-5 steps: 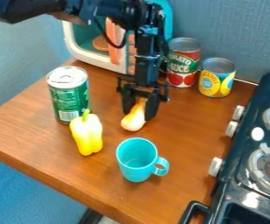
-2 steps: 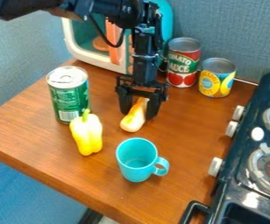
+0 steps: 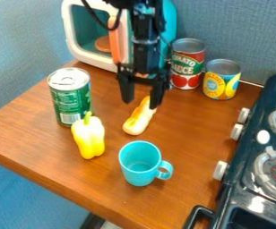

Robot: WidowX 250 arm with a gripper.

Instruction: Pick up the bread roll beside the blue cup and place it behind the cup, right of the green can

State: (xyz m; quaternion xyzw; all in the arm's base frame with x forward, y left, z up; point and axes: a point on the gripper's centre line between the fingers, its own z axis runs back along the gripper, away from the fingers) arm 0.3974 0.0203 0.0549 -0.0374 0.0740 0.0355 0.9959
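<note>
Camera view: gripper (image 3: 140,104) has its jaws apart, wide open, nothing clamped. Tips sit over the far end of the oblong yellow-and-cream item (image 3: 139,118), mid tabletop (image 3: 182,129); right tip overlaps its edge, can't tell if touching. Item lies tilted, far end slightly right, between yellow pepper (image 3: 89,137) and tomato can (image 3: 187,65), beyond blue mug (image 3: 139,163). Arm (image 3: 145,49) hangs near vertical from the top edge, upper part cut off, covering part of the toy microwave (image 3: 75,44). Stove (image 3: 242,179) at right, also cut off. Item's exact kind unclear.
</note>
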